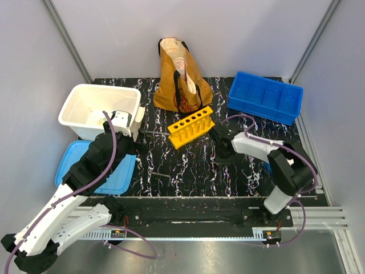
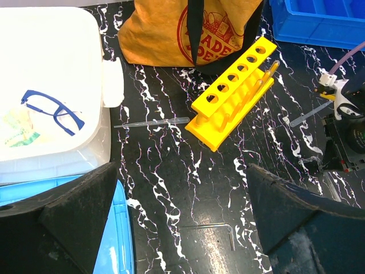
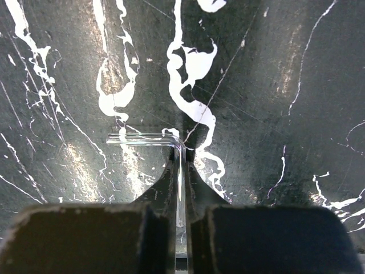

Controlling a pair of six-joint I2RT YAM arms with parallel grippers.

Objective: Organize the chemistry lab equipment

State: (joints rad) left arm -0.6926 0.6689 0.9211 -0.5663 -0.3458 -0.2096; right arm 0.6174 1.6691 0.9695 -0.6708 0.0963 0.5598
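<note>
- Pinching a bent glass tube (image 3: 142, 138), my right claw (image 3: 179, 157) has its jaws drawn narrow, with one leg of the tube running straight back between them.
- The tube's other leg turns off to the left just past my fingertips, above the black marbled table (image 3: 274, 85); I cannot tell whether it touches the surface.
- From above, my right claw (image 1: 222, 157) sits low over the table, just to the right of the yellow test-tube rack (image 1: 191, 127).
- My left claw (image 2: 181, 177) is spread wide and holds nothing, poised near the white bin (image 1: 100, 108).
- The rack (image 2: 234, 94) stands upright and aslant on the table, just in front of the tote bag (image 1: 179, 80).
- A clear pipette (image 2: 151, 121) lies flat on the table between the white bin and the rack.
- A thin grey tube (image 2: 311, 114) lies on the table beside my right arm.
- Blue safety glasses (image 2: 54, 111) lie inside the white bin.
- A blue lid (image 1: 122, 177) lies flat under my left arm, just in front of the bin.
- A blue divided tray (image 1: 265, 98) sits at the far right of the table.
</note>
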